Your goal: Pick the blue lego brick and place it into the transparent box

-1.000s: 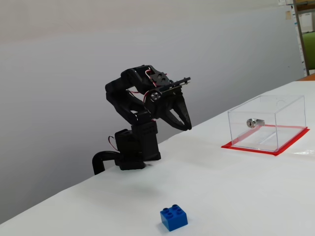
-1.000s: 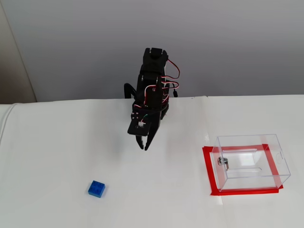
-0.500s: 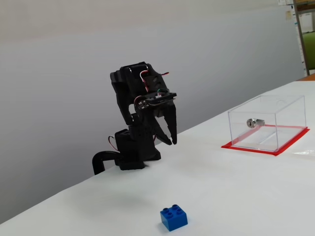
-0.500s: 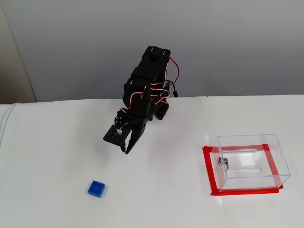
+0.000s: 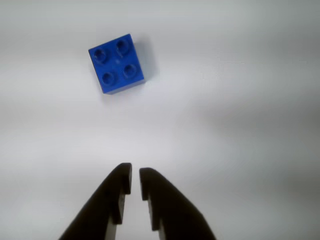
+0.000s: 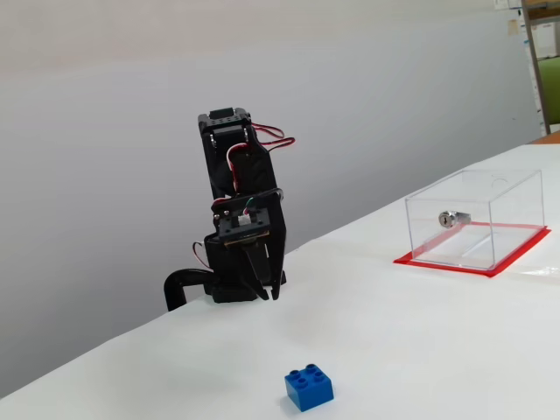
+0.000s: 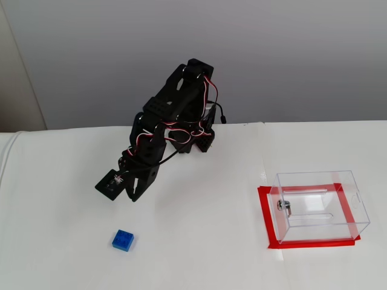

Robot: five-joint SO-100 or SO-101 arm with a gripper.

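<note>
approach step: gripper (image 5: 135,181) nearly closed, holds nothing, above table (image 5: 240,125), well short of brick (image 5: 117,63). next: open jaws, reach brick; box (image 7: 320,205) far.

white table (image 7: 199,254), grey wall (image 7: 290,54)

White table (image 7: 199,254), blue lego brick (image 7: 123,240) lying studs up, well apart from the transparent box (image 7: 320,205), the box within a red tape outline on the table, arm base (image 7: 196,142) behind the brick
</note>
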